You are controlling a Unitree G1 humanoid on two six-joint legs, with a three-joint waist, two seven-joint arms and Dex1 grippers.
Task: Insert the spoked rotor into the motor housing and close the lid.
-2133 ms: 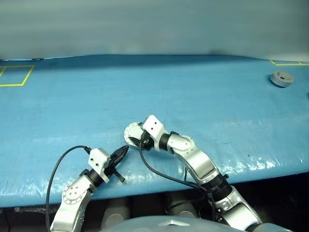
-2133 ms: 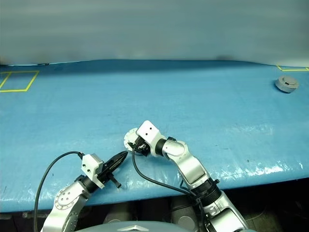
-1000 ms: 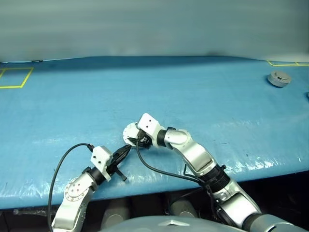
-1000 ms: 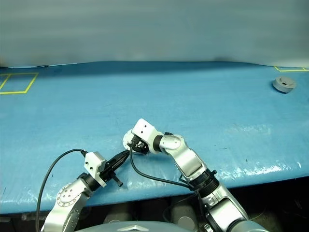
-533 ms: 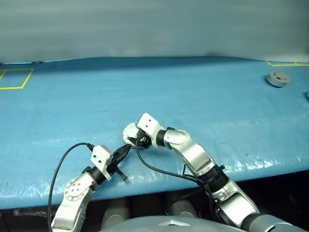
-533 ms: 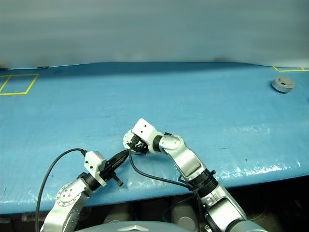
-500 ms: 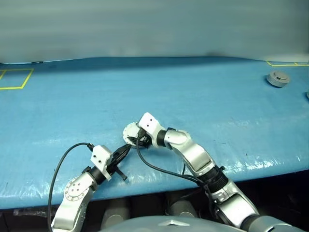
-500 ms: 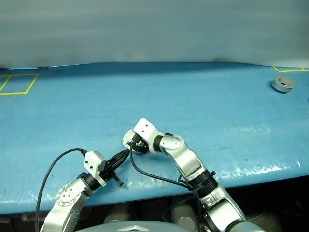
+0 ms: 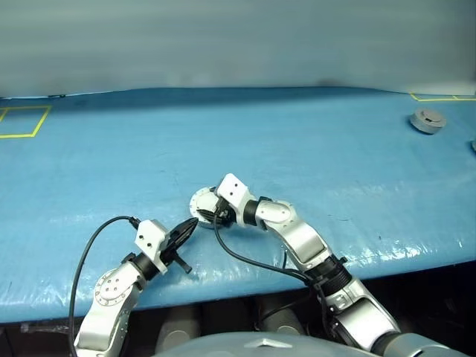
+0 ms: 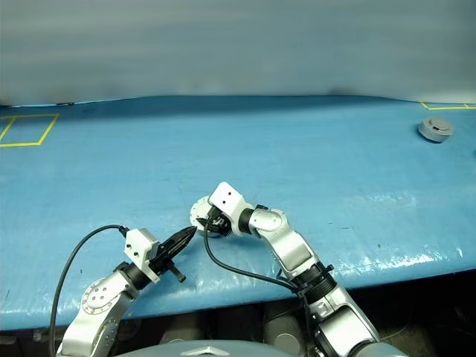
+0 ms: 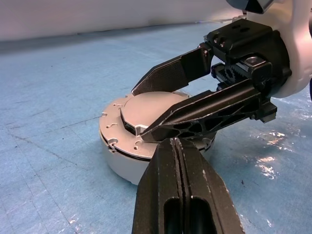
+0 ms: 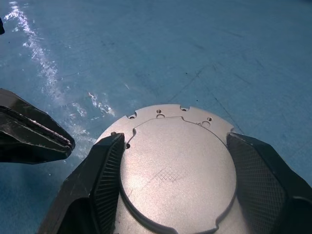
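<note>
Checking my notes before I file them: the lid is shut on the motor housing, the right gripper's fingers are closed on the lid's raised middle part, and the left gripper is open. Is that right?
Not quite: the left gripper is shut, its fingers pressed together, as the left wrist view shows. The rest holds: the lid lies closed on the motor housing, and the right gripper is closed on the lid's raised middle part.

- the lid (image 12: 178, 170), plain grey with a raised middle part and small holes near its rim, lies flat on the motor housing
- the right gripper (image 12: 180, 190) has its two black fingers (image 12: 105, 185) closed on the lid's raised middle part, one at each side
- the left gripper (image 12: 61, 143), its tips pressed together, points at the lid's rim from the side
</note>
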